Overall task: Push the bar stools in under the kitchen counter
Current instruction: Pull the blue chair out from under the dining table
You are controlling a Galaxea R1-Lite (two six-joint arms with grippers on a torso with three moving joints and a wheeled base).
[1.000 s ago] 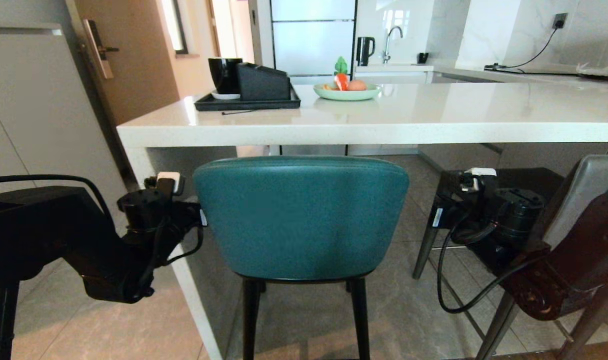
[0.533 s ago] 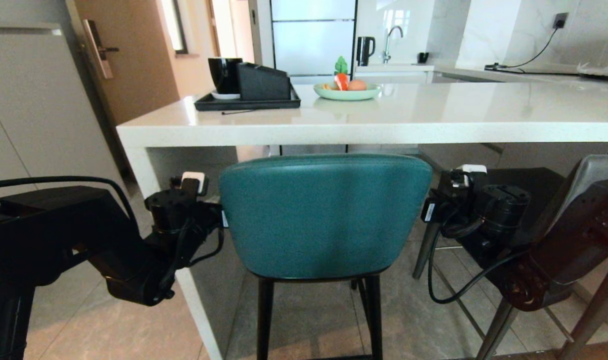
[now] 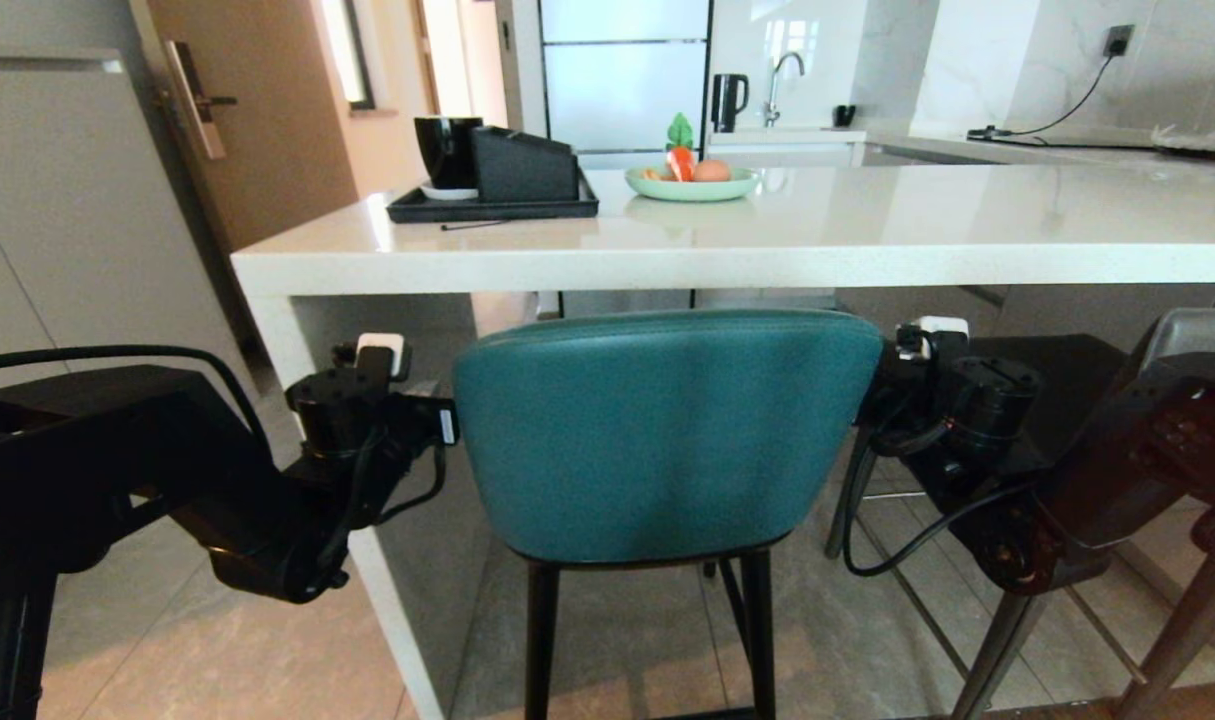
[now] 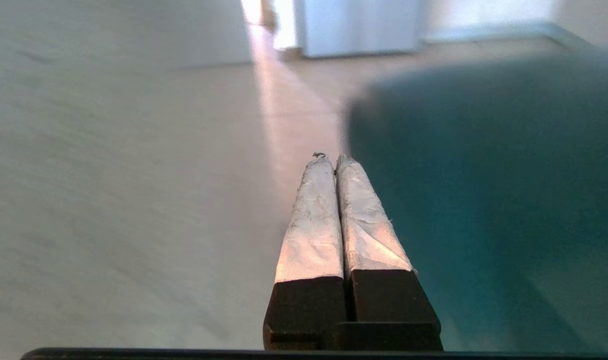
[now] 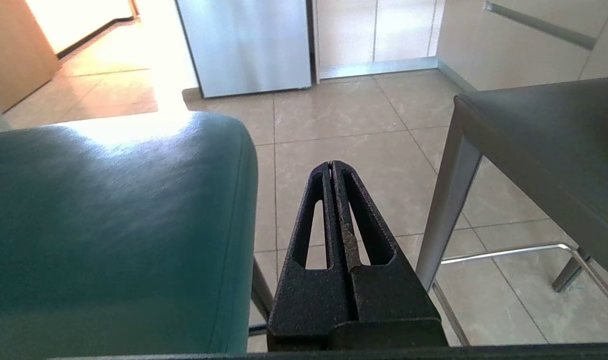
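Teal stool (image 3: 667,430): standing at 12 o'clock before the robot, its back just below the kitchen counter (image 3: 747,265) edge.
Grey stool (image 3: 1182,345): sitting at 3 o'clock, mostly behind the right arm.
Left gripper (image 4: 332,159): fingers pressed together, hanging beside the teal back's 9 o'clock edge.
Right gripper (image 5: 332,165): fingers pressed together, pointing between both stools.

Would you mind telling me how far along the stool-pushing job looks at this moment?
Nothing looks finished. In hand: the teal stool stands at the kitchen counter edge, its back not yet under the slab, with the shut left gripper and shut right gripper flanking its back. Left: the grey stool on the right stands out from the counter.
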